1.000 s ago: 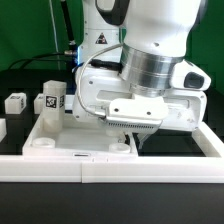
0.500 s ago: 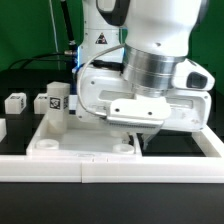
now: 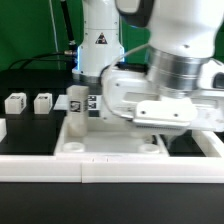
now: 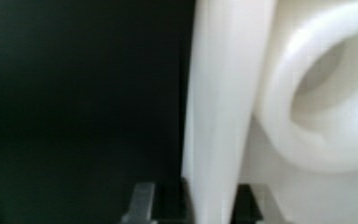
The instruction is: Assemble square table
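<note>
Sitting on black tabletop [image 3: 28, 138], white square table [image 3: 105, 150]

dark triangle sign [image 3: 100, 41], on robot base [image 3: 96, 58]

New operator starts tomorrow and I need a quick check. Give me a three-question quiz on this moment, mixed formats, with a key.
1. True or false: the gripper is open and clear of the white plastic square slab with raised rim.
2. Where is the upright small white tagged leg?
A) standing at the slab's far corner, on the exterior view's left
B) lying flat in the middle of the slab
C) held in the gripper
3. In the wrist view, what lies between the fingertips?

Key:
1. False. It is closed on the slab.
2. A
3. The slab's raised rim.
</note>
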